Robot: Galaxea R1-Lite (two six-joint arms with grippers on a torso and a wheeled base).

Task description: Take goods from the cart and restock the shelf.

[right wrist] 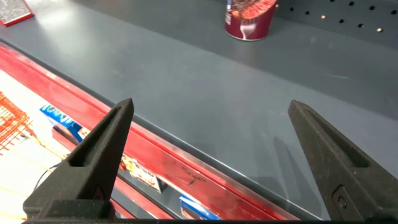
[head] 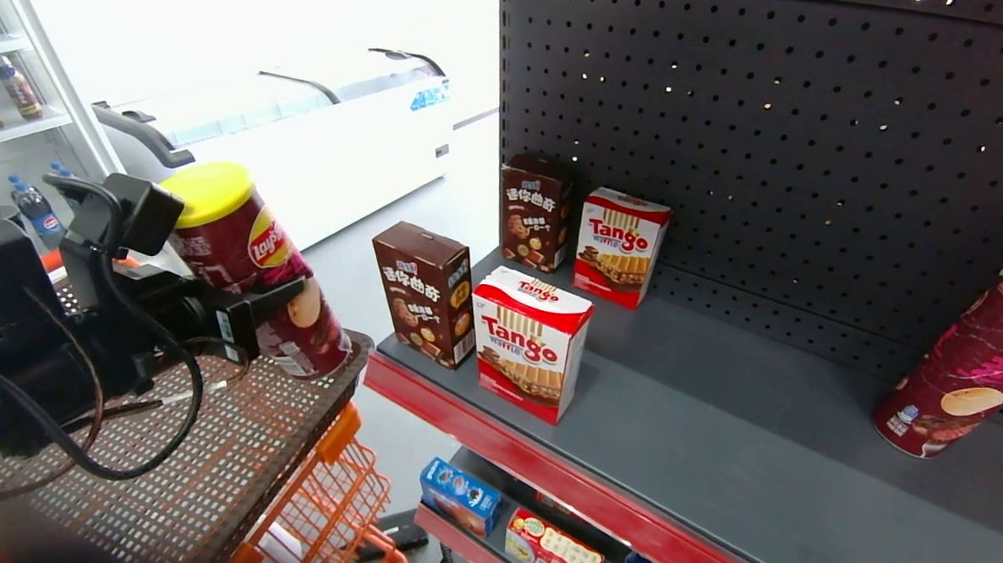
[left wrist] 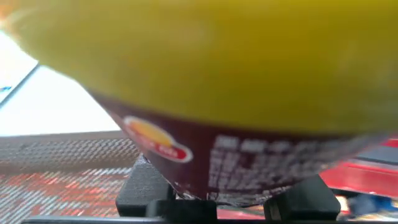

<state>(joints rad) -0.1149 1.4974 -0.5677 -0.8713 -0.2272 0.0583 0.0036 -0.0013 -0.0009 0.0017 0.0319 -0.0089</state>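
While left gripper (head: 284,306) is clamping: chip can (head: 241,245) is leaning over cart (head: 231,464) mesh, nine o'clock of shelf (head: 716,409).
Handling: probably light, smooth, dentable; mid-body hold is looking safest.
Right gripper (right wrist: 211,162): hanging apart above shelf.

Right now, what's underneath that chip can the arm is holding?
The cart's brown mesh shelf lies under the chip can, gripped tilted by the left gripper. The gripper and can hide whether its base touches the mesh.
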